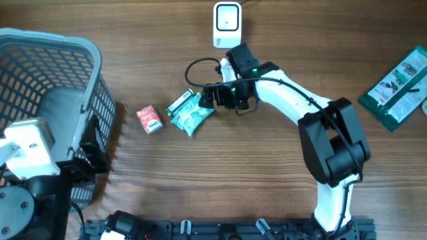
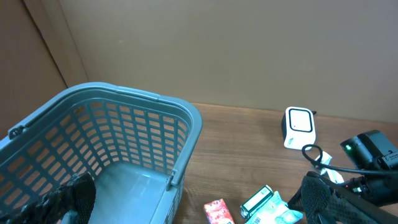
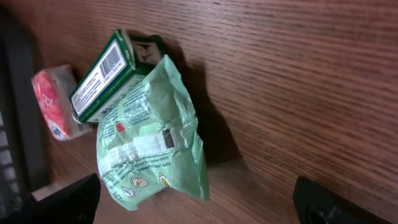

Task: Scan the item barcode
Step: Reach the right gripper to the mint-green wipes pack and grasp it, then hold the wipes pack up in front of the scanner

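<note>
While both tools stand spread wide and hold nothing, stock reads as follows.
- One green pouch (image 3: 149,149) lies flat on the table (image 1: 267,193) between the fingers of the right tool (image 1: 208,98), unclamped.
- One green-and-white box (image 3: 102,78) touches the pouch just beyond it.
- One red packet (image 1: 149,119) sits farther beyond.
- One white scanner (image 1: 227,23) stands near that tool's side.
- One green package (image 1: 397,87) lies well apart.
- One grey basket (image 2: 124,143) sits under the left tool (image 2: 196,205).

Pale green pouch (image 3: 149,149) lying flat, crinkled, printed side up, its top edge touching the small green box (image 3: 102,78), barcode showing on the box's white side. White scanner (image 1: 227,24) sits well apart beyond them.
</note>
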Robot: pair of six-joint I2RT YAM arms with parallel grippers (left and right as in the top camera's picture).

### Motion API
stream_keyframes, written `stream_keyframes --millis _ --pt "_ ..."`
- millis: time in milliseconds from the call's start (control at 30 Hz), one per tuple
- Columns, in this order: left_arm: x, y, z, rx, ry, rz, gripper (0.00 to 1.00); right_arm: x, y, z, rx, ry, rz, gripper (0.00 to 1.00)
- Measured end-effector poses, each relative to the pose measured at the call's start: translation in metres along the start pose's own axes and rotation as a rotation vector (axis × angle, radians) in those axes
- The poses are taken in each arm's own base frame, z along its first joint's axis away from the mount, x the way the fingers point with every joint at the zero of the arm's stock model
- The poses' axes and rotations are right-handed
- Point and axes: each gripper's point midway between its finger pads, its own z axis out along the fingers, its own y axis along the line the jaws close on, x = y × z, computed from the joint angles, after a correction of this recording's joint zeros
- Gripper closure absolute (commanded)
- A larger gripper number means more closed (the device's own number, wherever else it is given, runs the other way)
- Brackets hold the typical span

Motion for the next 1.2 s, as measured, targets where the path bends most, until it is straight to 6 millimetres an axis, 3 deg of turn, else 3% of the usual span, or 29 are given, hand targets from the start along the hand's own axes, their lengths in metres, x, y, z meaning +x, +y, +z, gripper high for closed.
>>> stream_keyframes --millis 100,133,200,233,333,600,667,700,733,800,833,867,900,933,1133,1200 --pt "0.000 0.000 0.000 0.000 0.000 0.000 0.00 0.003 0.013 0.018 -0.092 0.045 0.044 0.00" --pt "0.000 0.000 0.000 0.000 0.000 0.000 0.00 0.002 0.020 0.022 -0.133 0.058 0.050 0.06" --pt "0.000 0.000 0.000 0.000 0.000 0.000 0.00 0.004 0.025 0.027 -0.175 0.084 0.064 0.33" --pt "0.000 0.000 0.000 0.000 0.000 0.000 0.00 0.005 0.024 0.030 -0.176 0.091 0.071 0.58" --pt "0.000 0.000 0.000 0.000 0.000 0.000 0.00 0.010 0.017 0.040 -0.169 0.113 0.097 0.96" --pt "0.000 0.000 0.000 0.000 0.000 0.000 0.00 0.016 0.015 0.039 -0.170 0.142 0.113 0.96" --pt "0.000 0.000 0.000 0.000 0.000 0.000 0.00 0.022 0.011 0.020 -0.124 0.150 0.115 0.96" --pt "0.000 0.000 0.000 0.000 0.000 0.000 0.00 0.019 0.010 0.002 -0.104 0.123 0.089 0.96" --pt "0.000 0.000 0.000 0.000 0.000 0.000 0.00 0.015 0.012 -0.022 -0.082 0.080 0.057 0.96" --pt "0.000 0.000 0.000 0.000 0.000 0.000 0.00 -0.007 0.030 -0.094 -0.025 -0.119 -0.111 0.95" --pt "0.000 0.000 0.000 0.000 0.000 0.000 0.00 -0.013 0.029 -0.107 0.029 -0.170 -0.178 0.96" --pt "0.000 0.000 0.000 0.000 0.000 0.000 0.00 -0.020 0.045 -0.146 0.071 -0.290 -0.278 0.96" --pt "0.000 0.000 0.000 0.000 0.000 0.000 0.00 -0.030 0.047 -0.164 0.129 -0.374 -0.332 0.96" --pt "0.000 0.000 0.000 0.000 0.000 0.000 0.00 -0.053 0.045 -0.185 0.231 -0.503 -0.403 0.96" --pt "0.000 0.000 0.000 0.000 -0.001 -0.001 0.00 -0.156 0.010 -0.236 0.745 -0.899 -0.605 0.96" --pt "0.000 0.000 0.000 0.000 0.002 0.001 0.00 -0.174 0.004 -0.237 0.828 -0.955 -0.635 0.96"
